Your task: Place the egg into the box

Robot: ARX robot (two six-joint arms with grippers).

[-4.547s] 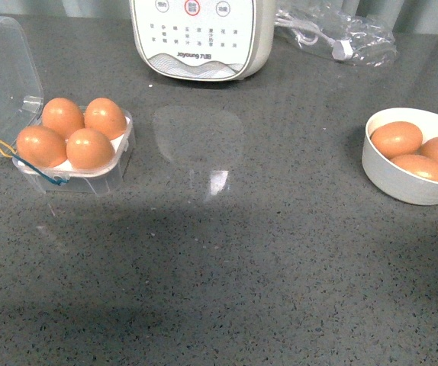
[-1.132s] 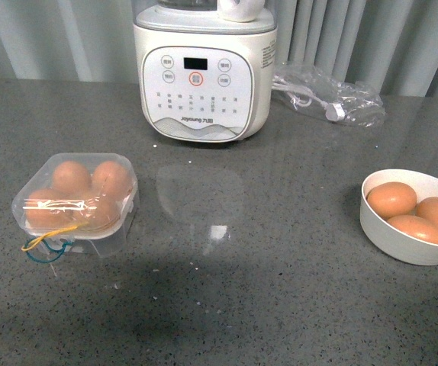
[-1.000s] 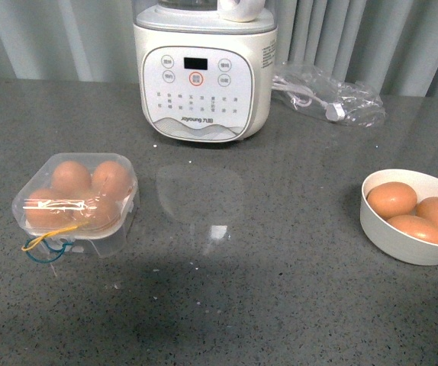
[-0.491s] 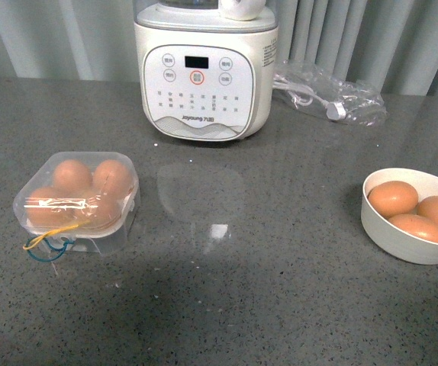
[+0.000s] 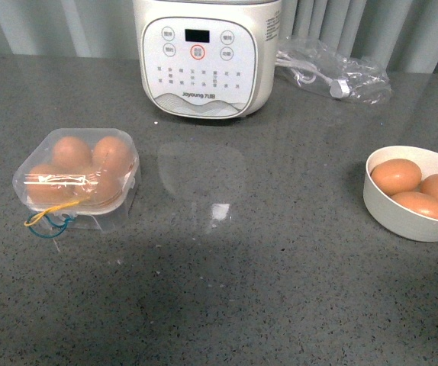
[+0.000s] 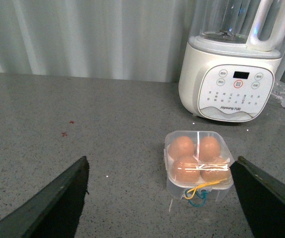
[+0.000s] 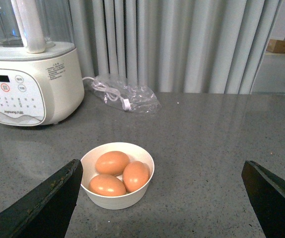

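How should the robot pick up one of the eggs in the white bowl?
Probably from straight above, since the bowl wall blocks the sides. The egg lying at the back, away from the camera in the right wrist view, looks easiest: pinch it across its narrow middle, fingers on the two long sides, because it lies on its side and touches its neighbours only at the front.

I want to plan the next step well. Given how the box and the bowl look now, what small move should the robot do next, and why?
Probably none beyond holding both arms back: the box has its lid shut over four eggs, so no hollow appears free. Three eggs remain in the bowl, and both grippers are open and empty.
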